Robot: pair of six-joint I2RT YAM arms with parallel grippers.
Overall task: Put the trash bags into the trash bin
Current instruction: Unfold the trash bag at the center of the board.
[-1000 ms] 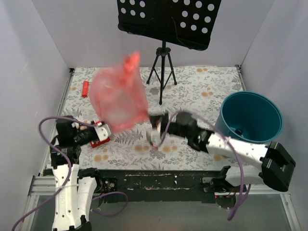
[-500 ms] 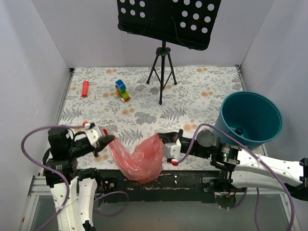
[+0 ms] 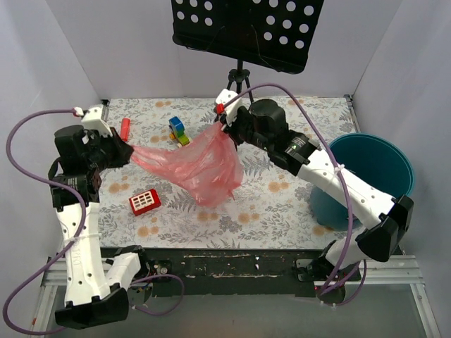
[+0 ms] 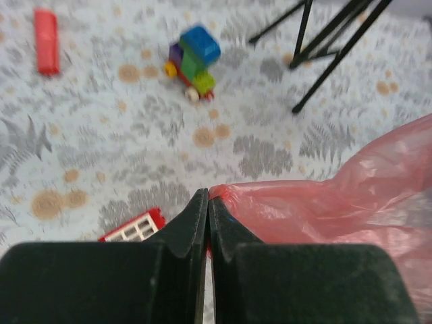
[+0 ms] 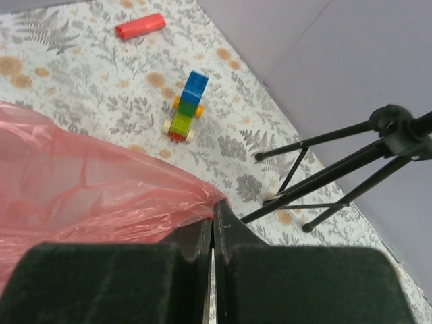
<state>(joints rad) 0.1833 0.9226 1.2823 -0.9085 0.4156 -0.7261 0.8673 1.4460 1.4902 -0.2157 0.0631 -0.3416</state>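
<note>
The translucent red-pink trash bag hangs stretched above the floral table between both arms. My left gripper is shut on its left corner, and the film runs off to the right of the closed jaws in the left wrist view. My right gripper is shut on the bag's right corner; the plastic spreads to the left of its jaws. The teal trash bin stands at the right edge of the table, well right of the bag and partly behind the right arm.
A black music stand with tripod rises at the back centre, close behind the right gripper. A small red cylinder and a coloured toy block car lie at back left. A red block with white squares lies front left.
Both arms swung the bag from low at the near table edge up and toward the back. The bag now hangs stretched over the middle of the table.
</note>
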